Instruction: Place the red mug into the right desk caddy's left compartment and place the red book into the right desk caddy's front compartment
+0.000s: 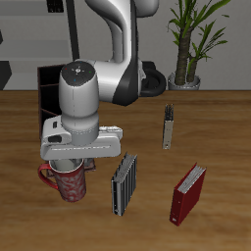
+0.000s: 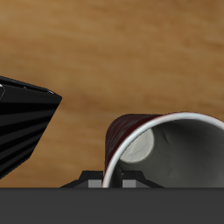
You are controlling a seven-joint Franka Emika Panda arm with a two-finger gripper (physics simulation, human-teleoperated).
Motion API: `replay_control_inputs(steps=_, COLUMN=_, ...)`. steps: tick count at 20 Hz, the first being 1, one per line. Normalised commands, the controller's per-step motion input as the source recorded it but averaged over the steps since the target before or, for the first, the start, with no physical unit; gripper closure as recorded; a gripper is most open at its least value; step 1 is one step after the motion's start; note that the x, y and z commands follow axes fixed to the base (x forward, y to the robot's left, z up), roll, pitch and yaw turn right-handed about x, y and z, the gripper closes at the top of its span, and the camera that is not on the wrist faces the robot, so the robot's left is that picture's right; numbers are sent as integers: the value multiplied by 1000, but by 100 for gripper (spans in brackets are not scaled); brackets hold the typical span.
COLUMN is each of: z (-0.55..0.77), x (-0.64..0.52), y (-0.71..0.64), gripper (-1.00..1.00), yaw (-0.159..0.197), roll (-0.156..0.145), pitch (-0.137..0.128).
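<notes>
The red mug (image 1: 69, 182) stands near the table's front edge, with its handle pointing away from the grey striped book. My gripper (image 1: 76, 163) is directly above it, with the fingers down at its rim. In the wrist view the mug (image 2: 131, 131) shows close up at the lower right, and the gripper (image 2: 109, 182) has its fingertips close together astride the rim wall, shut on it. The red book (image 1: 188, 193) stands upright near the front edge, well apart from the mug. The right desk caddy (image 1: 47, 76) shows only as a dark box at the back, mostly hidden by my arm.
A grey striped book (image 1: 124, 184) stands right beside the mug, and it also shows as a dark ribbed block in the wrist view (image 2: 22, 122). A small slim dark book (image 1: 169, 125) stands farther back. A potted plant (image 1: 186, 69) is at the back edge.
</notes>
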Motion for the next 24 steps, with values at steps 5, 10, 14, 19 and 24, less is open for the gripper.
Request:
replay_control_inputs(steps=5, z=714, x=-166, y=-3, gripper=100, yaw=-5, roll=-30, pitch=-115)
replay_control_inputs(steps=10, z=876, x=-317, y=79, gripper=100, yaw=11, roll=5, pitch=-107)
replay_control_inputs(steps=14, z=381, x=-115, y=-72, gripper=100, yaw=-17, roll=-49, pitch=-21)
replay_control_inputs(steps=19, z=379, x=-296, y=-92, gripper=100, yaw=-36, roll=-28, pitch=-28)
replay_control_inputs(steps=24, z=381, x=-496, y=113, gripper=100, yaw=-8, roll=44, pitch=-73)
